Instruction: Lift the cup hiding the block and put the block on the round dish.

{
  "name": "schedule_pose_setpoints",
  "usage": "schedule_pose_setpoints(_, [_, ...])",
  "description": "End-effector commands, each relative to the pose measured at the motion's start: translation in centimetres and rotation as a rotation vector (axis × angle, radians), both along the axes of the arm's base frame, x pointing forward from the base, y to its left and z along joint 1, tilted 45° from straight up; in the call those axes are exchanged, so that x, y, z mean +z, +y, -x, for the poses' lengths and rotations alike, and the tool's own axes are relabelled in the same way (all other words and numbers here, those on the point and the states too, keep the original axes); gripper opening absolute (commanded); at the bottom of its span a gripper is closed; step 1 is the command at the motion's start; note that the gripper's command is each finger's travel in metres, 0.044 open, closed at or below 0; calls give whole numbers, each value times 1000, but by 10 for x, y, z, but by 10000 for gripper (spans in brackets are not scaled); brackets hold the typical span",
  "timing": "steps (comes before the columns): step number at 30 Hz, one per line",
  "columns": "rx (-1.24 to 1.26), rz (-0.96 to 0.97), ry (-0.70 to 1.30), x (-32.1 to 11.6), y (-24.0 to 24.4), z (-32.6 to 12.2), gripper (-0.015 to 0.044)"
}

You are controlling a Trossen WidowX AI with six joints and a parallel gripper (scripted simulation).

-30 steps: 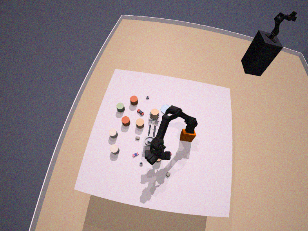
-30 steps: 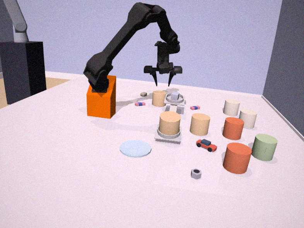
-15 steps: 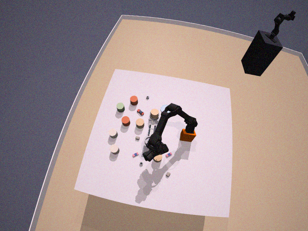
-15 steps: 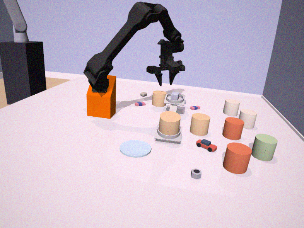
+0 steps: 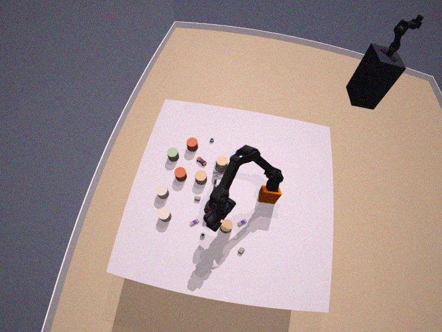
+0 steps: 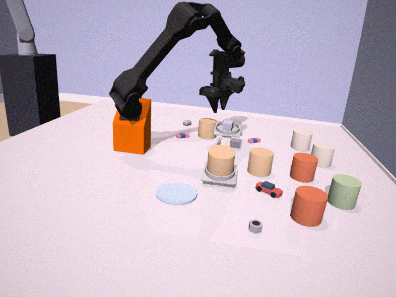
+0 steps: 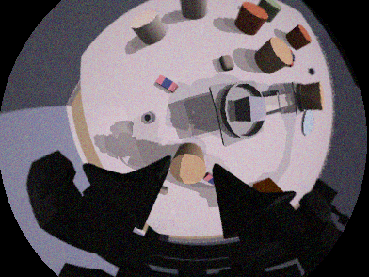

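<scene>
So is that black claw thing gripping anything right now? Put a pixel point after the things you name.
The tool (image 6: 219,111) (image 7: 192,163): partly open, holding nothing, up in the air above the table.
</scene>
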State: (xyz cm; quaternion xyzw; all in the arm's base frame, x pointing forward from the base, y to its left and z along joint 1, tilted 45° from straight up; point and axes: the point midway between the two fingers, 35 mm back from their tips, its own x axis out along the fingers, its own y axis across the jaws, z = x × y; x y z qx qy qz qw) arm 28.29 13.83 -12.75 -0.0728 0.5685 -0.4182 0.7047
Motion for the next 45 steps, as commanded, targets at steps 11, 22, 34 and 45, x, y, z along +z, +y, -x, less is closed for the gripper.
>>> schedule_pose_setpoints(11, [365, 4, 338, 25, -12, -15, 260])
schedule_pose_setpoints(22, [637, 8, 606, 41, -23, -23, 260])
schedule_pose_setpoints(34, [933, 5, 900, 58, -37, -30, 260])
schedule_pose_setpoints(45, [1203, -6, 1170, 74, -49, -36, 260])
